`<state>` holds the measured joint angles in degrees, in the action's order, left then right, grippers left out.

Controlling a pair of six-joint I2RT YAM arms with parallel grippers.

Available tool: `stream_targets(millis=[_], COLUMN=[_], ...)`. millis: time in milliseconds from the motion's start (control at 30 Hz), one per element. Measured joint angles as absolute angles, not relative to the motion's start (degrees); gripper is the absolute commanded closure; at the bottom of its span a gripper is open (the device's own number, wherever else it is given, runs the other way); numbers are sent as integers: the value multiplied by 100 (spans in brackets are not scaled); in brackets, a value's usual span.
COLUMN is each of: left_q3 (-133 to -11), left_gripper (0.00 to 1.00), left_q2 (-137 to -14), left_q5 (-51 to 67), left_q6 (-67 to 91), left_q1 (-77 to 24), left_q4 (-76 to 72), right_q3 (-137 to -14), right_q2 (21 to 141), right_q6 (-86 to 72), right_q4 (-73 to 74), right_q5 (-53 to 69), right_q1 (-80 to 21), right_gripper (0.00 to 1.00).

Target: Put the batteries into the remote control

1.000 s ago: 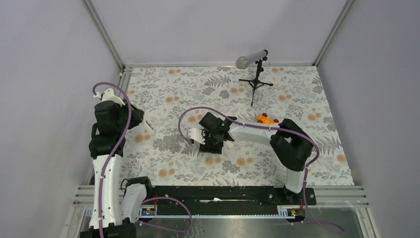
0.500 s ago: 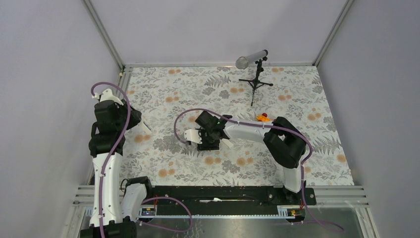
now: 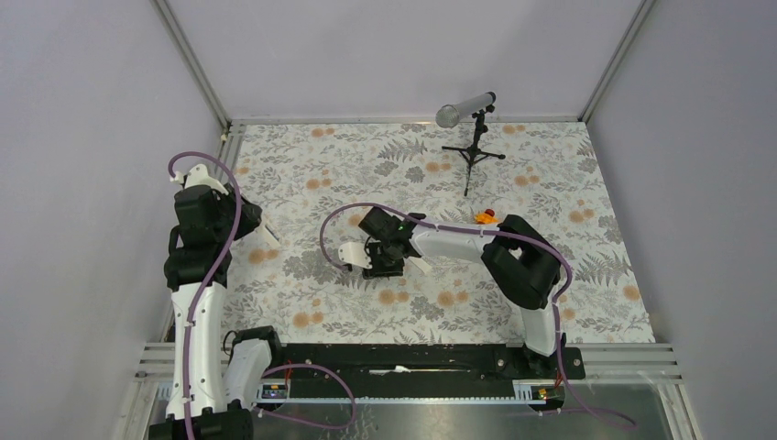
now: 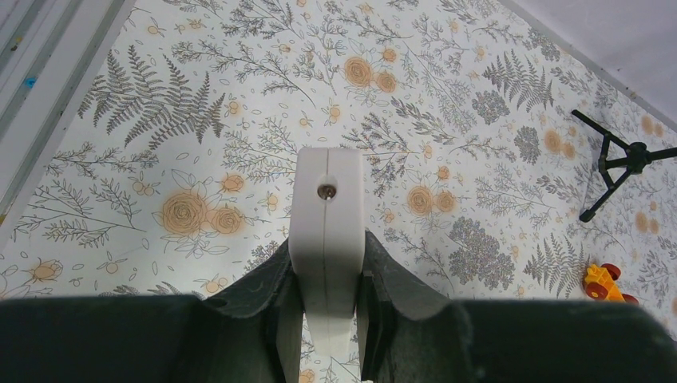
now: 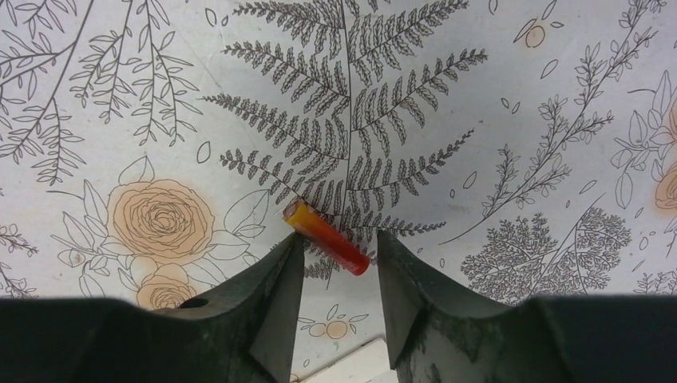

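**Right fingers straddle the red cell: square up before the pinch**

The right gripper (image 5: 338,254) hangs low over the floral cloth (image 5: 495,96) with its jaws apart, one finger on each side of a red battery (image 5: 327,239). The cell lies flat on the cloth. In the wrist view it runs from 10 o'clock to 4 o'clock, so it sits slantwise in the gap. I cannot tell whether either finger touches it. The second battery shows in no view.

The left gripper (image 4: 327,267) is clamped on the remote control (image 4: 326,209), which points end-on away from its camera and appears lifted off the cloth. From overhead it is well apart from the right gripper, at 9 o'clock.

The step in hand looks like the pickup. It would go best if the wrist turned first, so the fingers meet the cell's long sides, centred and low. Closing on the slant could roll or spin the round cell out of the gap, so the squeeze should be slow. The toy car (image 3: 486,217) at 2 o'clock is no obstacle.
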<state>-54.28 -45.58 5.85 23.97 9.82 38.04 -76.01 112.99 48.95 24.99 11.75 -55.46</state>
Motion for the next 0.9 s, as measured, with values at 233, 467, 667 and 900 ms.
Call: stream_targets(millis=[233, 467, 667, 900], left_q3=[-5428, -5428, -5428, -5345], left_gripper=[100, 100, 100, 100], left_q2=[-4558, -4558, -4558, -4556], left_q5=[602, 652, 827, 1900], left_q6=[2397, 2399, 2401, 2515], left_q1=[982, 985, 985, 993], left_q4=[3802, 3802, 3778, 3330], right_q3=[-7601, -7601, -7601, -7089], right_q2=[11321, 11321, 11319, 10735], right_q6=[4910, 4856, 4598, 3485], right_q4=[2493, 2499, 2493, 2366], right_q5=[1179, 1173, 1155, 1153], right_q1=[-5594, -5631, -5631, -5542], right_gripper=[82, 89, 97, 100])
